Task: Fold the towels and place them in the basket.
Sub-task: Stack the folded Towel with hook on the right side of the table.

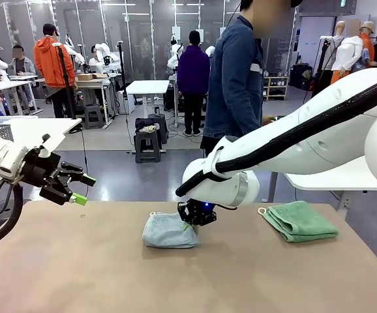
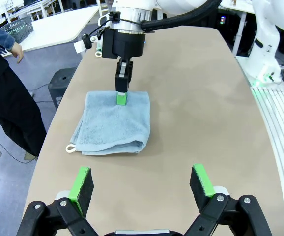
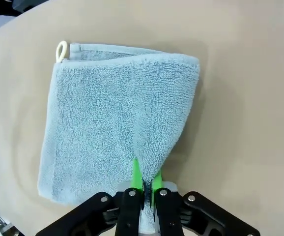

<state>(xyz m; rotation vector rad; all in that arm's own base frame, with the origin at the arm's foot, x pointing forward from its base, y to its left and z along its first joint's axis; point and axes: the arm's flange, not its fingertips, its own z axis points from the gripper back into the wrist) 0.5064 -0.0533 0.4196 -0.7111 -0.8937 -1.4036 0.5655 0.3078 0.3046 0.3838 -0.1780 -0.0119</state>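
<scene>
blue towel [image 3: 107,123]: fluffy terry, folded square, loop at 11 o'clock
right gripper [image 3: 144,183]: pinching its edge
left gripper [image 2: 142,183]: jaws apart, bare table [image 2: 206,98] around
green towel [image 1: 299,220]: folded, 3 o'clock

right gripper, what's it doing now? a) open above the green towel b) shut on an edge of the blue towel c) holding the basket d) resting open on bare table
b: the right gripper has its green pads pinched together on an edge of the blue towel.

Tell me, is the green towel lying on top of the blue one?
No, the green towel lies apart on the table, well to the side of the blue towel.
</scene>
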